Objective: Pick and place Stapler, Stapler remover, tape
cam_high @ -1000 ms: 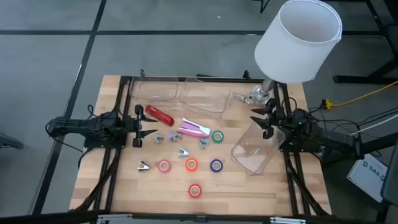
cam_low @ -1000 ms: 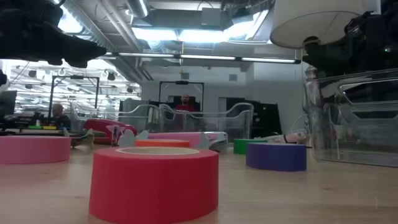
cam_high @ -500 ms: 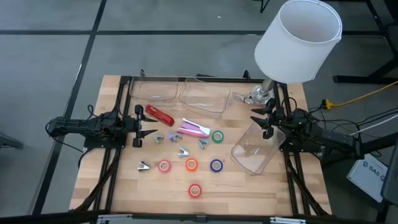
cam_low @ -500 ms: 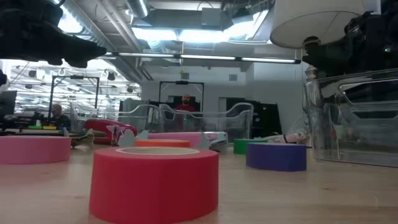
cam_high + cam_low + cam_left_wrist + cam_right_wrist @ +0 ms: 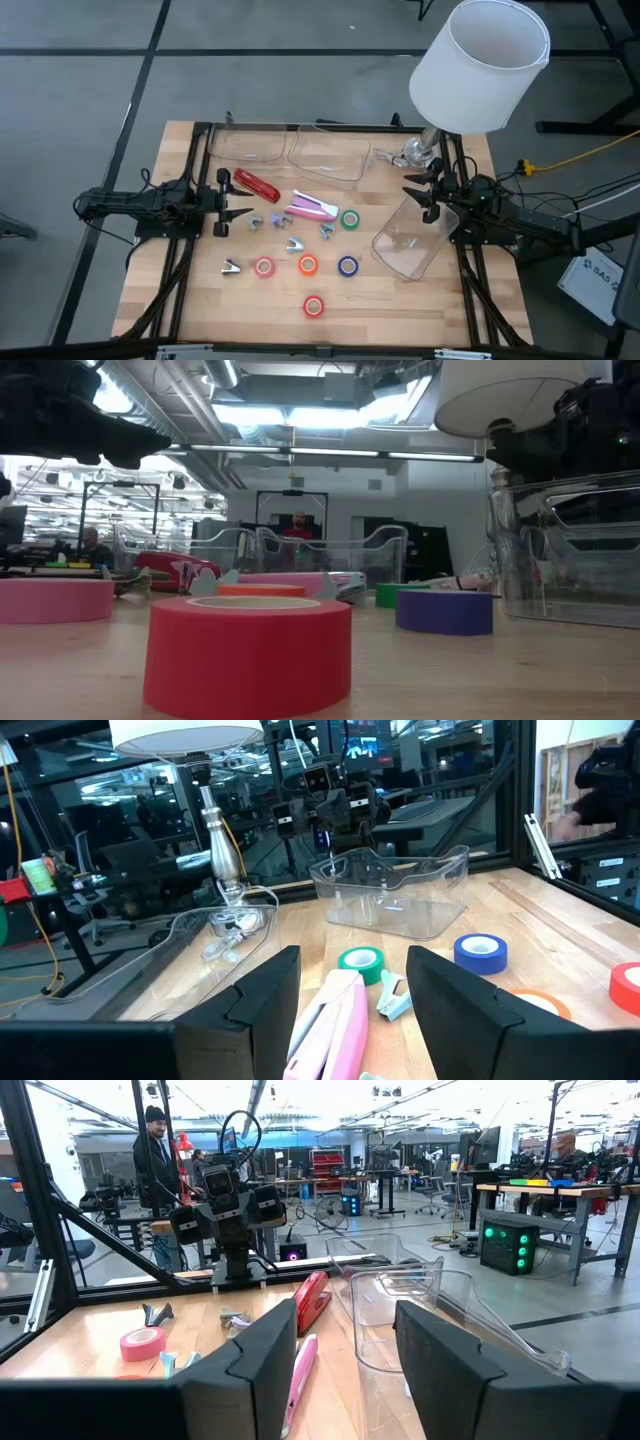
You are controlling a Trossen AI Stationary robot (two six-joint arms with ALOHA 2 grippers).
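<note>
Five tape rolls (image 5: 308,265): mid-surface, apart, near pink stapler (image 5: 312,207) and red stapler (image 5: 257,185).
Left gripper (image 5: 235,211): open, empty, left edge.
Right gripper (image 5: 415,193): open, empty, by clear bin (image 5: 410,240).

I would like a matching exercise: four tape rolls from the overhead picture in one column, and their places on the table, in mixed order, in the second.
Things:
1. green tape
2. red tape
3. orange tape
4. blue-purple tape

Places:
A. alone, nearest the table's front edge
B. middle of the row of three rolls
C. beside the pink stapler
D. end of the row, nearest the tipped clear container

Pairs: 1-C, 2-A, 3-B, 4-D
</note>
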